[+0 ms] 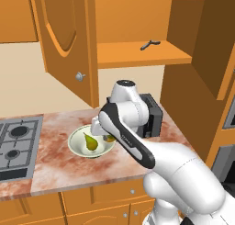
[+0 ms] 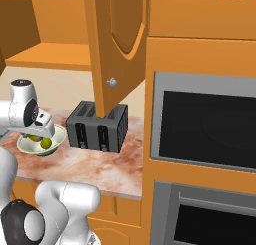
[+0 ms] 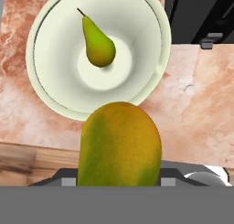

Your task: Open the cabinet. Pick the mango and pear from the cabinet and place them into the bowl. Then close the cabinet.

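Note:
The cabinet stands open, its left door swung out over the counter and its other door hanging above the toaster. On the counter sits the cream bowl with the green pear lying inside. In the hand view the pear rests at the centre of the bowl. My gripper hovers low over the bowl's right rim, shut on the mango. The orange-yellow fruit hangs just over the bowl's near edge and sits between the fingertips.
A black toaster stands right of the bowl, close to my arm. A gas hob lies at the counter's left. A small dark utensil lies on the cabinet shelf. A built-in oven column rises at the right.

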Robot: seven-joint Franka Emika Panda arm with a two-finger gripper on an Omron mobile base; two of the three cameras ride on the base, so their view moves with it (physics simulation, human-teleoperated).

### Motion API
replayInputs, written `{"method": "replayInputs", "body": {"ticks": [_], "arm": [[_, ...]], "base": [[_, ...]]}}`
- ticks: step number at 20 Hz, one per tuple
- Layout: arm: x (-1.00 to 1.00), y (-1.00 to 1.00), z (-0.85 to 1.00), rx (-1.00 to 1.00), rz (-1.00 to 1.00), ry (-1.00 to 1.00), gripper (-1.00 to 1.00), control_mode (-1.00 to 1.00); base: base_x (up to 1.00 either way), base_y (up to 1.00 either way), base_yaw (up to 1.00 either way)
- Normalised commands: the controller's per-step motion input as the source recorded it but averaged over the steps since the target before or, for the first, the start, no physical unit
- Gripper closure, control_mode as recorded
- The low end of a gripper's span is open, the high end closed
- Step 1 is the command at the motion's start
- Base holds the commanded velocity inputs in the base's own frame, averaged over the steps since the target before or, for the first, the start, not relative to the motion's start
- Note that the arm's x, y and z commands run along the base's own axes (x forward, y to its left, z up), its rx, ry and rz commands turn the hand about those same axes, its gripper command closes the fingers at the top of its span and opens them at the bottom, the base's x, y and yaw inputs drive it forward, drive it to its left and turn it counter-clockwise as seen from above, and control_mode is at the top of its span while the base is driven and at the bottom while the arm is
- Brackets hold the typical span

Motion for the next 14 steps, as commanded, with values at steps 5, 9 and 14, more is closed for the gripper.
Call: {"method": "replayInputs", "body": {"ticks": [5,9,14], "arm": [[0.27,0.0,-0.25,-0.02,0.0,-0.03,1.0,-1.0],[0.26,0.0,-0.25,-0.04,0.0,-0.14,1.0,-1.0],[0.43,0.0,-0.14,-0.03,0.0,-0.14,1.0,-1.0]], "base": [[0.0,0.0,0.0],[0.0,0.0,0.0],[0.0,0.0,0.0]]}}
